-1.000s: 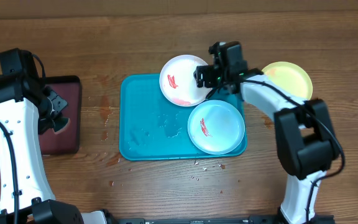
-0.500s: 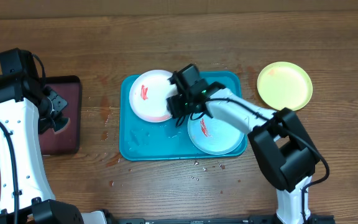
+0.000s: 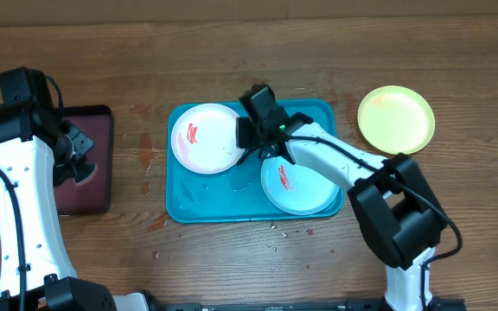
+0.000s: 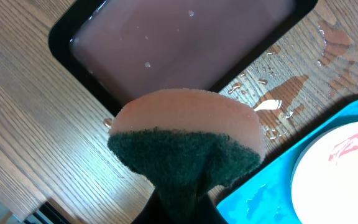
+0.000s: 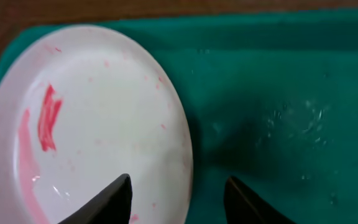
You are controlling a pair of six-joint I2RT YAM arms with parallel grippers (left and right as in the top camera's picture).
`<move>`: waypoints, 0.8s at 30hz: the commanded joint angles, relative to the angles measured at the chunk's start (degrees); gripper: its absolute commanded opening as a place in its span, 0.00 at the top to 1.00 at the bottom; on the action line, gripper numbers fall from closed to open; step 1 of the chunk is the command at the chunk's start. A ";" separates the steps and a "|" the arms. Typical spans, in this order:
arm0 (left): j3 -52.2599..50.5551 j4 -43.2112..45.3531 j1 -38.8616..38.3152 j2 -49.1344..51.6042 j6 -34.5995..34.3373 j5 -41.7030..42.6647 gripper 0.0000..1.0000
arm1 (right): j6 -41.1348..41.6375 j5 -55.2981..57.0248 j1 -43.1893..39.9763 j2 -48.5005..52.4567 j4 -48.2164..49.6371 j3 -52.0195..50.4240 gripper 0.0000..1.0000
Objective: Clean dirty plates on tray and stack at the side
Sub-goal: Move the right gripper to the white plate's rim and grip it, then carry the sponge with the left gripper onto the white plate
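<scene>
1 plate (image 5: 86, 124), rim betw R gripper (image 5: 178, 182)

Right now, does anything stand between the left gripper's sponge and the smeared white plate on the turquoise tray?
Nothing visible does. Between the sponge in the left gripper and the white plate lie only the wet table and the tray rim. The right gripper straddles the plate's far right edge.

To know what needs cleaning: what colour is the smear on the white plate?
Red. The smear on the white plate shows best in the right wrist view.
</scene>
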 commanded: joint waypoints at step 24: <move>-7.54 11.63 -1.92 0.20 14.16 20.94 0.96 | 6.47 -2.93 2.64 1.64 -5.25 -0.11 0.96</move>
